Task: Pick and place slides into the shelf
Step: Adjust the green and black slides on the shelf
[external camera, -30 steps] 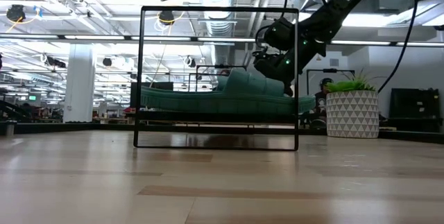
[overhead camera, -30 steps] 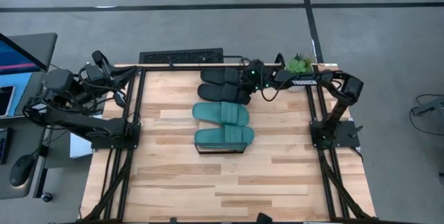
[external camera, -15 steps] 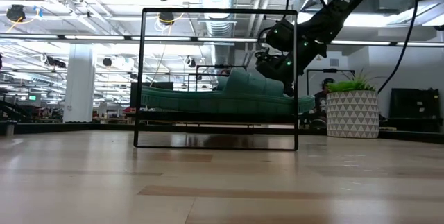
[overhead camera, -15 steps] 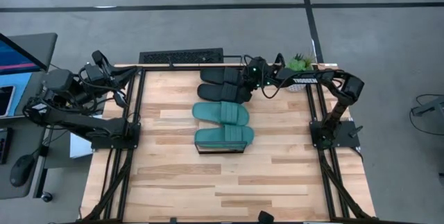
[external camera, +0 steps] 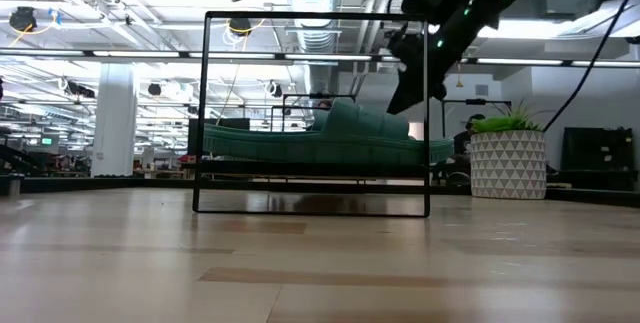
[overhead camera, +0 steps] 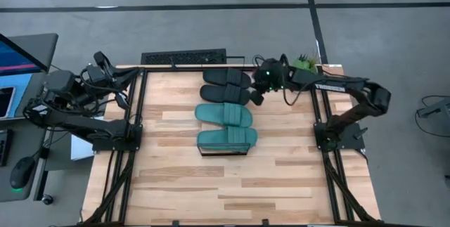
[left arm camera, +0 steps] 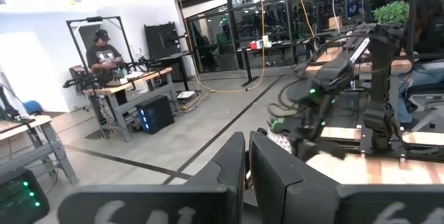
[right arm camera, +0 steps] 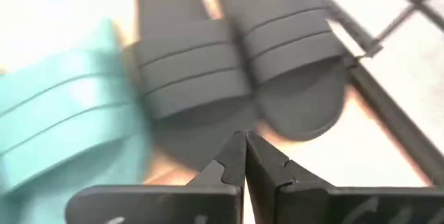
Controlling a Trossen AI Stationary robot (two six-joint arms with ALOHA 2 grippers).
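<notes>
So we're between picks — right gripper pinched together, empty, black slides just ahead, probably untouched; next, spread fingers — descend.

The high view looks straight down on the whole table and both arms. The low view sits at tabletop height, looking level across the wood through the shelf into the room. The left wrist view faces out over the room. The right wrist view looks closely down on the black slides, which the high view also shows.
</notes>
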